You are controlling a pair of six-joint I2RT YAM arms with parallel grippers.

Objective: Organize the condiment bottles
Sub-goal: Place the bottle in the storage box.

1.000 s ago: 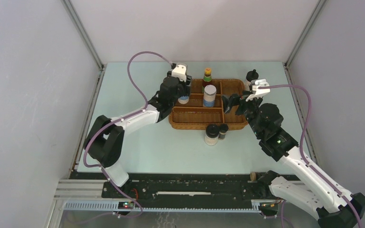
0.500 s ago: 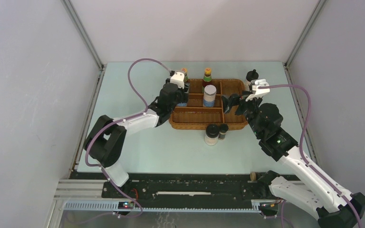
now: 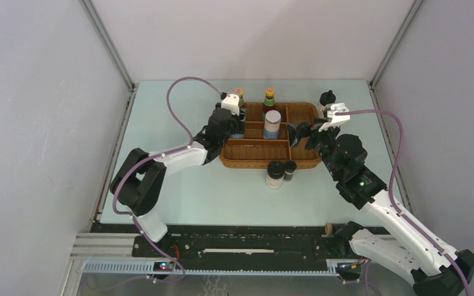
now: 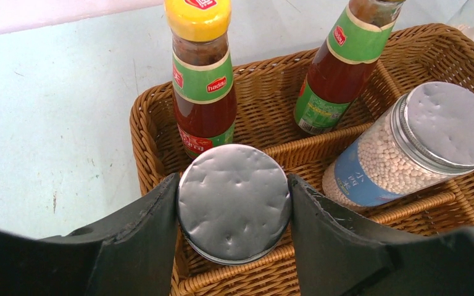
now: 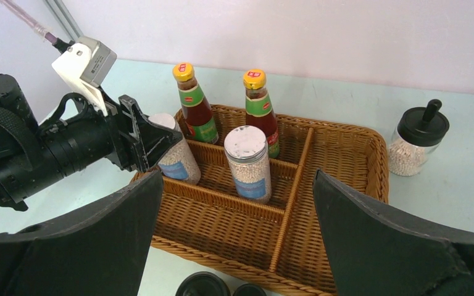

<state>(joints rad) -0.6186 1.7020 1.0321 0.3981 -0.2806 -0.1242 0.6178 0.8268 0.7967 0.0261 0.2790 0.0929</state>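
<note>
Your left gripper (image 4: 233,206) is clenched on a shaker (image 4: 234,197), fingers (image 4: 145,234) either side just under the silver top, a side grip so the body can drop straight into a cell. In the top view the shaker is at the upper left of the tray (image 3: 247,163), over the cell just in front of the left sauce bottle (image 4: 202,92); can't tell if its base touches the wicker. Long axis near vertical, cap up, leaning a bit to frame left in the right wrist view. Next right: second sauce bottle (image 4: 336,68) upright in the back row, second shaker (image 4: 407,148) upright in the middle cell; like kinds look paired by row. Lower centre of the top view, a black-capped bottle (image 3: 275,175) and a tiny dark one (image 3: 290,169) stand side by side outside the tray, not yet sorted. Your right gripper (image 3: 304,135) is released, jaws wide, over the tray's right side, holding nothing. Far right, another black-capped bottle (image 3: 328,97) stands upright off the tray's back corner
</note>
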